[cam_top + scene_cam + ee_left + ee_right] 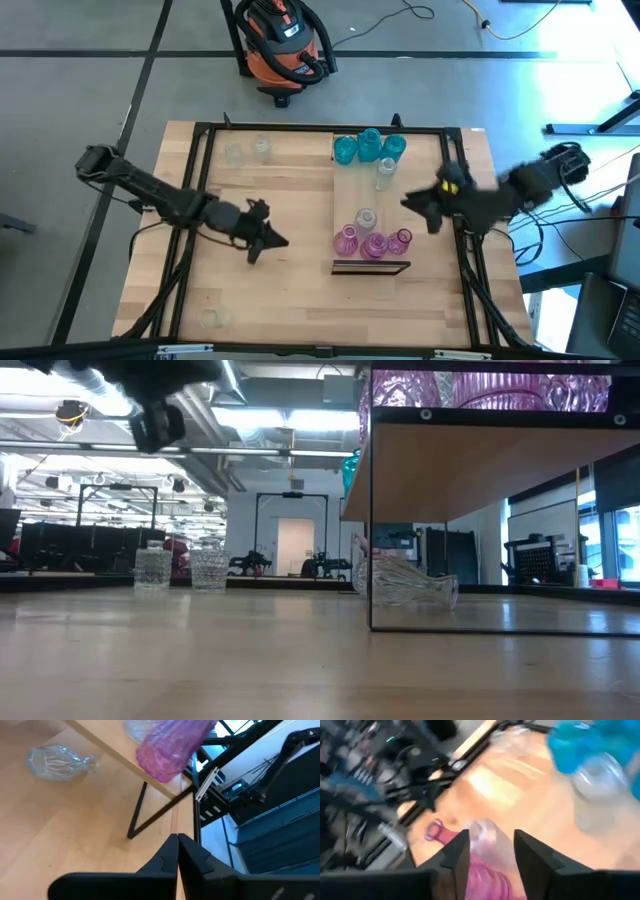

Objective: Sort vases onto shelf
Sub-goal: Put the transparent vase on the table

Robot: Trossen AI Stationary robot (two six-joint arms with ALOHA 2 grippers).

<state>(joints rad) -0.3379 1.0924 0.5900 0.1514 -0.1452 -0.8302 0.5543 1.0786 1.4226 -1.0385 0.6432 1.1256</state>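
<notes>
With the left tool (275,241) clenched empty over the desk (270,300) and the right tool (410,203) parted beside the shelf (352,200), the vases (372,243) there look light, slippery and breakable, best pinched at the narrow neck.

Vases (369,150) crowd both ends of the shelf (349,195); table (290,290) beneath

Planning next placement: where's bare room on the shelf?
Free: the shelf's middle strip, between the teal vases at the far end and the pink vases by its dark edge. Both ends are crowded; clear vases edge into the strip.
</notes>
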